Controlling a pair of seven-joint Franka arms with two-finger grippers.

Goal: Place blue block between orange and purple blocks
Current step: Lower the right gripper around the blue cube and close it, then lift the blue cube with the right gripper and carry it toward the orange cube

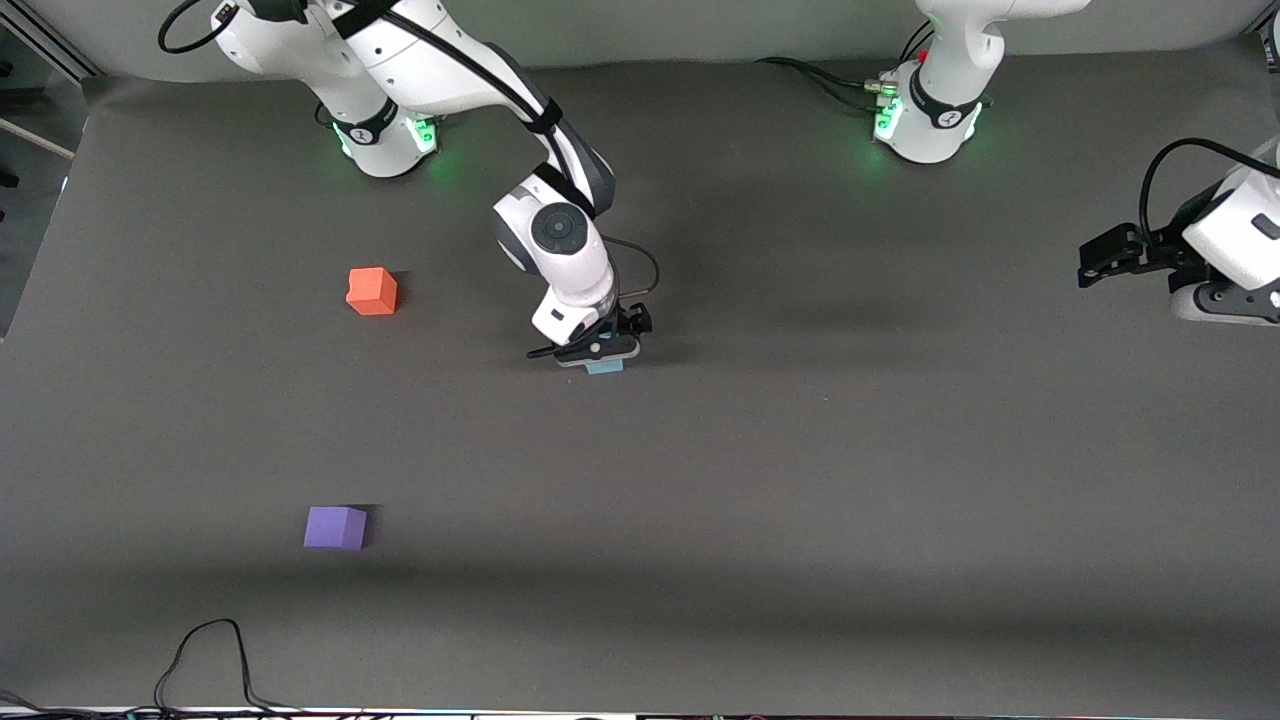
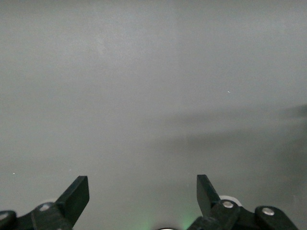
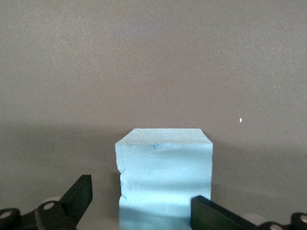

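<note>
The light blue block [image 1: 604,367] sits on the dark table mat near the middle, mostly hidden under my right gripper [image 1: 598,350]. In the right wrist view the blue block [image 3: 164,177] stands between the open fingers of the right gripper [image 3: 141,194]. One finger stands clear of it with a gap. The other finger overlaps its edge. The orange block [image 1: 372,291] lies toward the right arm's end. The purple block [image 1: 335,527] lies nearer to the front camera than the orange one. My left gripper [image 1: 1092,264] waits open and empty at the left arm's end, also in its wrist view [image 2: 141,181].
A black cable [image 1: 208,655] loops on the mat at the table's near edge, nearer to the front camera than the purple block. Bare mat lies between the orange and purple blocks.
</note>
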